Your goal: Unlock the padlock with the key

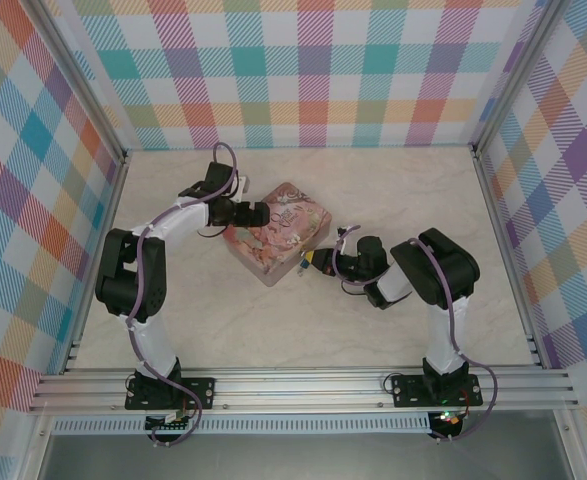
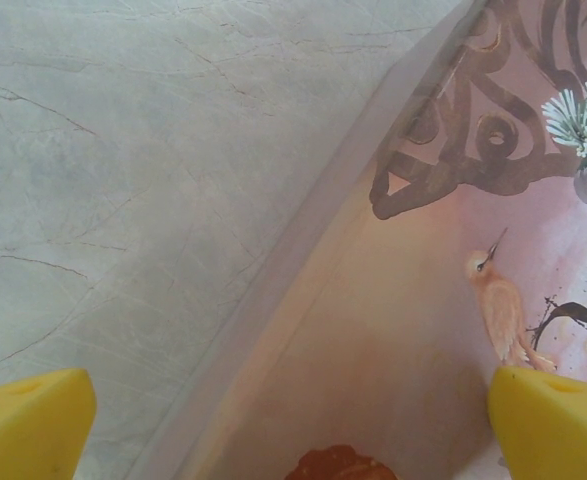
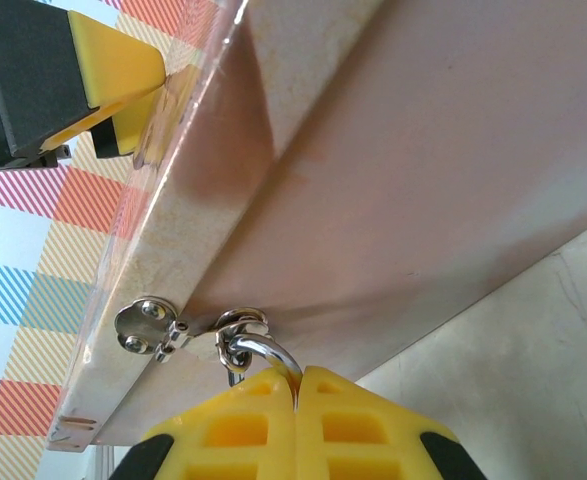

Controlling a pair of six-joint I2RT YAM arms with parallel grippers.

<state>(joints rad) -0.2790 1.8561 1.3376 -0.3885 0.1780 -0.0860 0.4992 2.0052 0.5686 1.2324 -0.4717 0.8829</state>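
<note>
The padlock's silvery shackle [image 3: 265,352] is hooked through the ring of the metal hasp [image 3: 151,328] on the pink illustrated tin [image 1: 278,238]. My right gripper [image 3: 298,382] is shut on the padlock; its yellow fingers hide the teal body. From above, that right gripper [image 1: 316,263] sits at the tin's near-right side. My left gripper [image 1: 263,213] stands open over the tin's far-left corner, with its fingertips [image 2: 28,420] wide apart above the lid [image 2: 453,330] and the table. One left finger [image 3: 113,62] shows at the tin's far edge. The key is hidden.
The tin lies at an angle in the middle of the pale marble table [image 1: 303,330]. Checked walls [image 1: 303,70] close in the back and both sides. A metal rail [image 1: 303,385] runs along the near edge by the arm bases.
</note>
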